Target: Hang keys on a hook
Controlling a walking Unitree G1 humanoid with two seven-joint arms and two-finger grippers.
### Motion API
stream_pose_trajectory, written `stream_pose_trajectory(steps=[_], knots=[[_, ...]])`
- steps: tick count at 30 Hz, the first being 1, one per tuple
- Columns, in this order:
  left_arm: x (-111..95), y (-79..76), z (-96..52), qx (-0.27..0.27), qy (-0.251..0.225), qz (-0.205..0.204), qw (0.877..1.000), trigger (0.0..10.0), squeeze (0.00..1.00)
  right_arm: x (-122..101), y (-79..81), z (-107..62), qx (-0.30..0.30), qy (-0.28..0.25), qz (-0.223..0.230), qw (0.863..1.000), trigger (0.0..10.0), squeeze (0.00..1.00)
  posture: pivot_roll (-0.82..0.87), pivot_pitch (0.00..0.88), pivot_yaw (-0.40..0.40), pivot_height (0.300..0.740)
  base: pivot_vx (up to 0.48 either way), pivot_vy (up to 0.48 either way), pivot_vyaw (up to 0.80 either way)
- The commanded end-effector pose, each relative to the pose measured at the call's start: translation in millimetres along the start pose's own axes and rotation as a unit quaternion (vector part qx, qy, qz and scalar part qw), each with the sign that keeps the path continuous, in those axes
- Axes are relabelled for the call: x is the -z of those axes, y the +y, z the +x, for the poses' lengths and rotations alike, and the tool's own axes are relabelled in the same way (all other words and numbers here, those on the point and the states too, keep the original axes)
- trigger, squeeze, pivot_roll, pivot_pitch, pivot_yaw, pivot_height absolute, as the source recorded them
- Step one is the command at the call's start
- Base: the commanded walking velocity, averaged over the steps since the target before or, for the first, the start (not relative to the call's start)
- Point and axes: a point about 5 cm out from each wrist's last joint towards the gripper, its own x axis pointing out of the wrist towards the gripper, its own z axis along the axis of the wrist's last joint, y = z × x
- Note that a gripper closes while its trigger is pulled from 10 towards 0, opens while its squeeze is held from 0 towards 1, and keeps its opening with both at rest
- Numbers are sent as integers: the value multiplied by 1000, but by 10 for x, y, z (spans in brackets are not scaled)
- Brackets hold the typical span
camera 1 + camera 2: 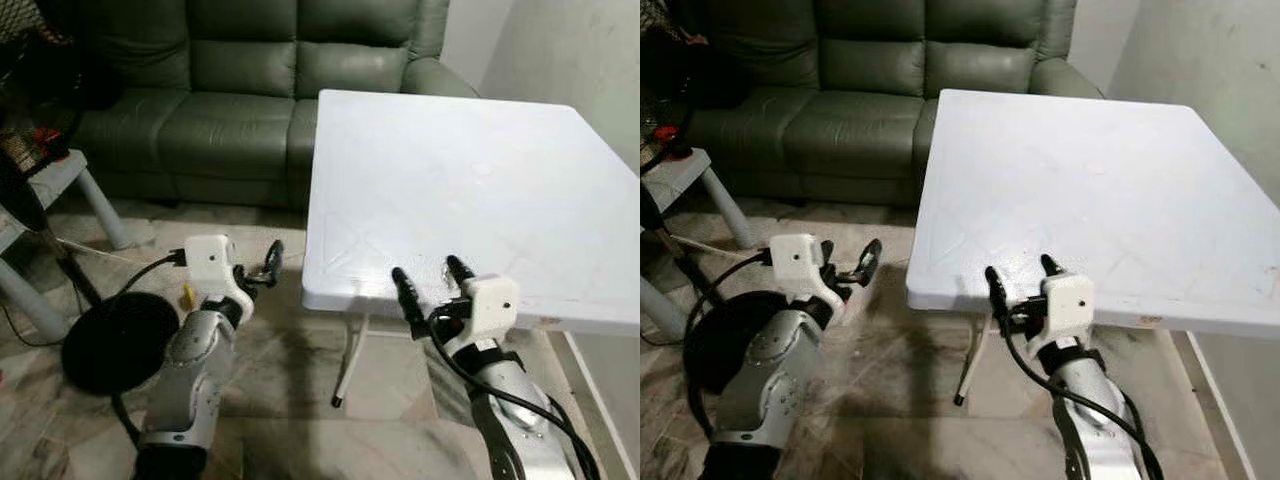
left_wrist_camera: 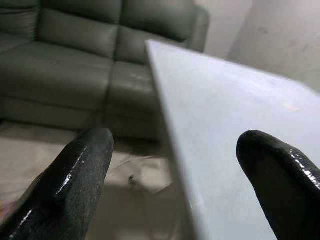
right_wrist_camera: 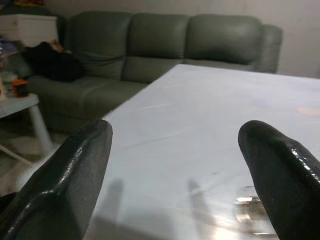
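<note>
white folding table (image 1: 480, 190) ahead, green sofa (image 1: 250, 90) behind it, tiled floor (image 1: 290, 400) below. right tool (image 1: 432, 276) raised at the near edge of the table, black fingers apart, tips over the rim, gripping nothing. left tool (image 1: 255, 268) held up over the floor just left of the table's near corner, fingers apart too, likewise empty.

keys: probably the small, pale, glinting patch (image 3: 248, 210) lying on the tabletop just ahead of the right tool, near the right finger; too blurred to be sure. faintly seen as a speck (image 1: 443, 268) between the two right fingertips in the head view. no hook to be made out anywhere.

handling, as a judgement: light, hard metal, loose and jangly, likely to slide on the smooth plastic top and to swing once lifted. best taken by the ring or the bunch where thickest, pinched from above with fingers straddling it, leaving the ring's loop free for the hook. flat keys alone would be hard to get under; a push toward the table edge might help.

elsewhere: a black round fan base (image 1: 120, 340) on the floor at left, a grey stool (image 1: 60, 180) beside it.
</note>
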Motion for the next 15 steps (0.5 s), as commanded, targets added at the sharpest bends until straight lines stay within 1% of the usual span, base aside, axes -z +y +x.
stream_pose_trajectory(steps=[1,10,14,15], knots=[[-13,-25,-14,6,0,4,1000,10000,0,-26,-4,0,0,-3,2,1000,10000,0,20,0,-47,740,326,0,0],[-13,-32,-15,3,1,4,1000,10000,0,-27,6,-2,-4,-2,3,1000,10000,0,20,0,-48,740,316,0,0],[-10,-35,-15,-5,4,8,1000,10000,0,-28,8,-2,-5,-1,3,1000,10000,0,20,0,-49,740,0,0,0],[-17,-35,-16,-8,-3,7,1000,10000,0,-28,9,-2,-5,-1,3,1000,10000,0,22,0,-50,740,0,0,0]])
